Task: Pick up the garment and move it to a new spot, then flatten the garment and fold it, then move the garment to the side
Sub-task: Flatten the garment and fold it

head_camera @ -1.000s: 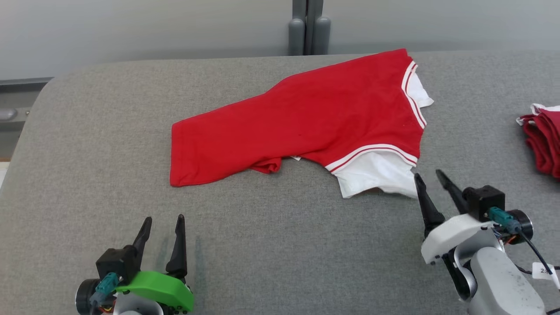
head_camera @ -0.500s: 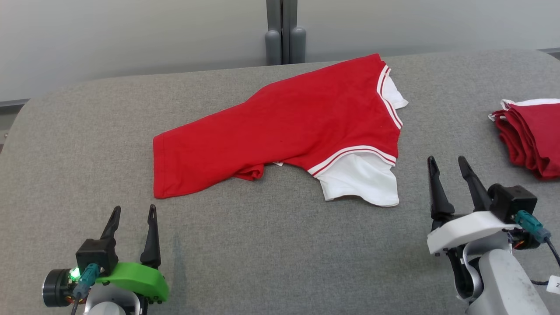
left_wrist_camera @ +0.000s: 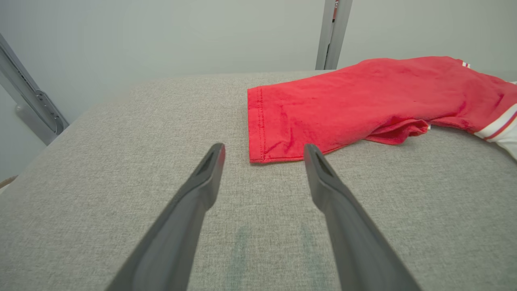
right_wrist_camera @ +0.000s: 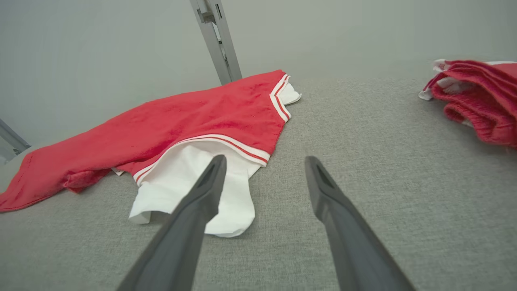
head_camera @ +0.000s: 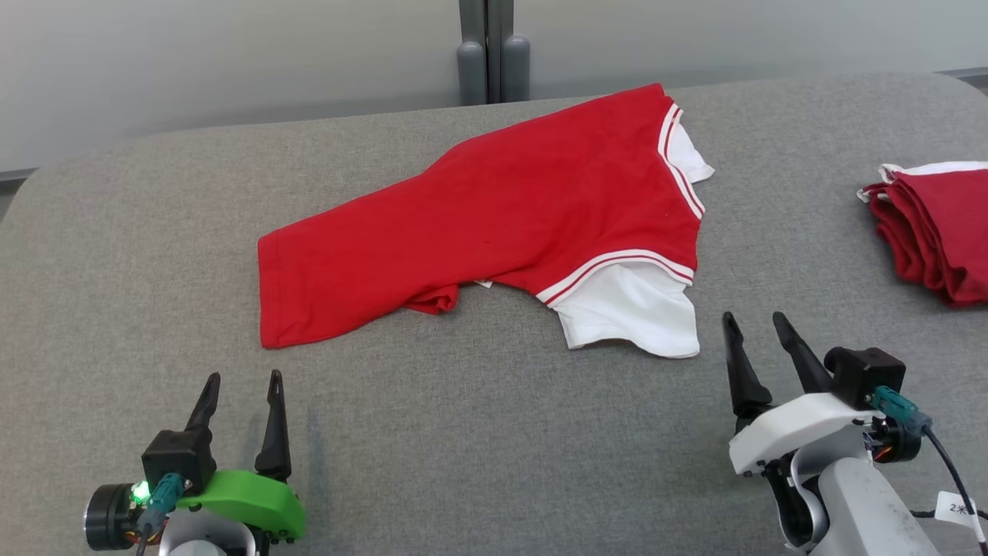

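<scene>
Two pairs of jaws gape empty, short of the rumpled red-and-white cotton shirt [head_camera: 494, 208]: hem [head_camera: 266, 289] ahead of left jaws, white sleeve [head_camera: 633, 309] ahead of right jaws, probably lined up for flattening.

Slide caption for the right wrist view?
Open right end effector facing red-and-white shirt; folded red garments at right.
</scene>
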